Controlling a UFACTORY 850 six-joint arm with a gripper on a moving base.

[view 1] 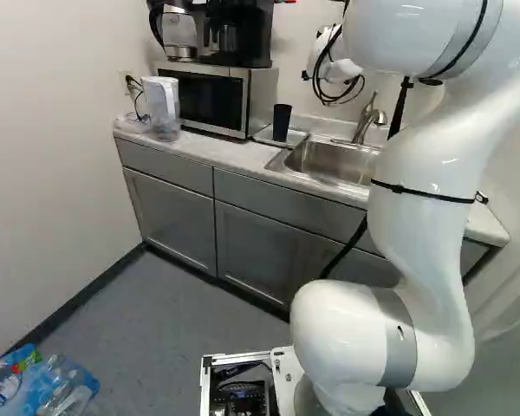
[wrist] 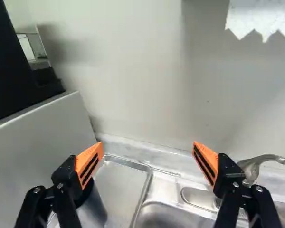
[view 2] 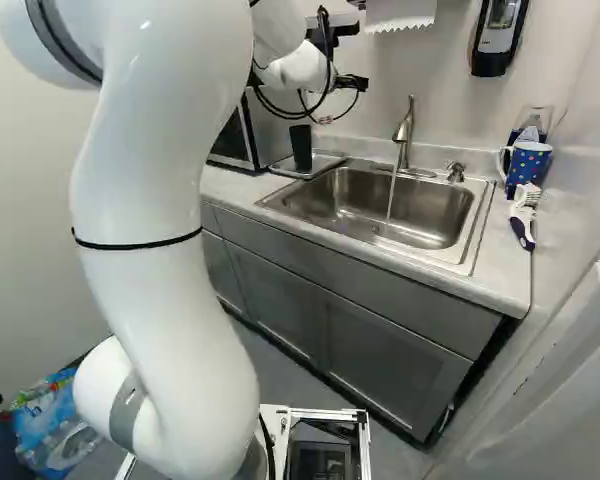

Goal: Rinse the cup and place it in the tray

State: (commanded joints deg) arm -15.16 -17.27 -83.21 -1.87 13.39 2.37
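On a flat metal tray, tapered black cup, gripper spread wide (holding nothing)

Behind the arm, the left and right cameras looked ahead and slightly down toward the sink, from well back; both views shared the sink and its tap. The wrist camera faced the wall behind the sink from much nearer.

White robot arm, raised high in one big bend, its wrist reaching forward, the black hand opened widely, two fingers with orange pads standing well apart
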